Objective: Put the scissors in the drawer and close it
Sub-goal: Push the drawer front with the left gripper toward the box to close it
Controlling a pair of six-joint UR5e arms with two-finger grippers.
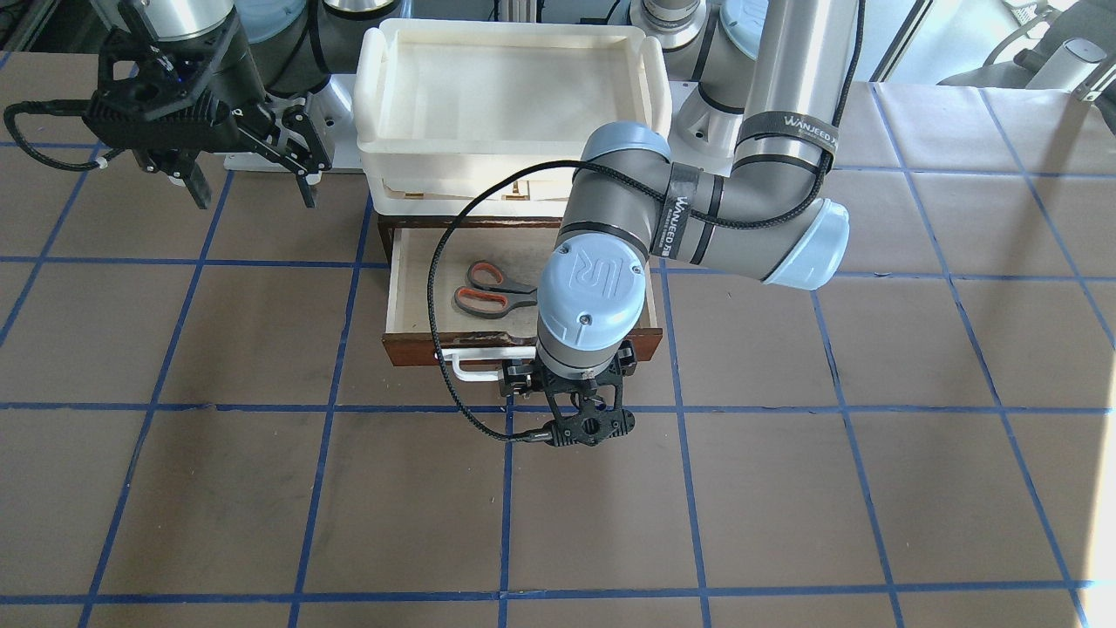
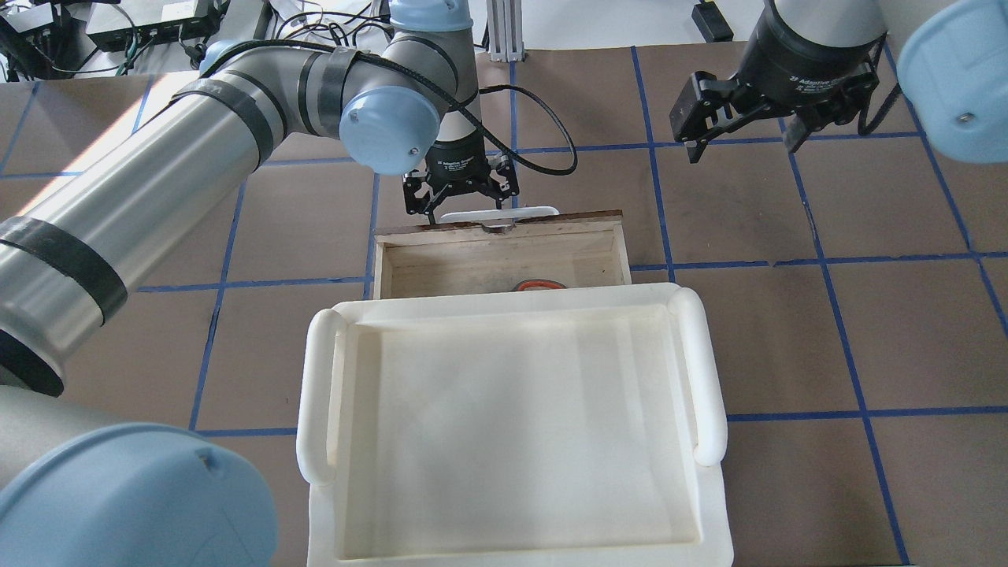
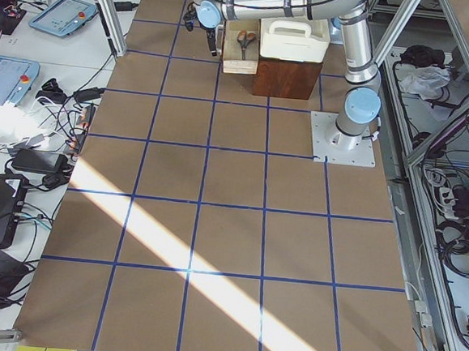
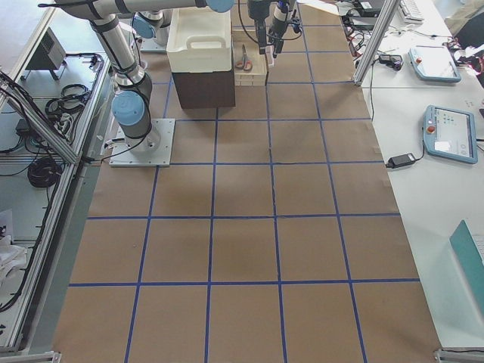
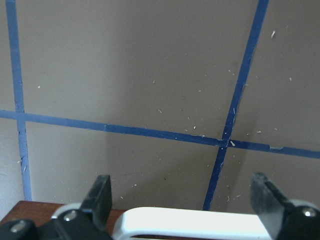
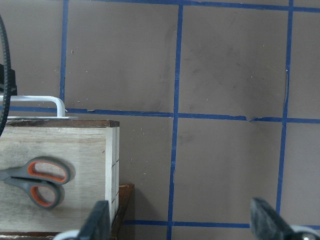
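**Scissors in the open drawer, left hand at the handle**

The scissors (image 1: pixel 484 301) lie flat on the pale floor of the drawer (image 1: pixel 414 349). In the front-facing view their orange-and-grey loops point to 9 o'clock, and the blades run toward 3 o'clock under the left arm's wrist. The drawer is pulled out from beneath the cream tray (image 1: pixel 514 28).

The left hand (image 2: pixel 463 206) hangs fingers-down over the drawer front. Its wrist camera shows the two fingers (image 5: pixel 100 192) spread wide, with the white bar handle (image 5: pixel 190 220) between them. Whether they touch the bar, I cannot tell.

The right hand (image 2: pixel 740 140) hovers above the brown surface (image 2: pixel 787 339), well apart from the drawer, at about 2 o'clock from it in the overhead view. Its fingers are spread too and grip nothing.
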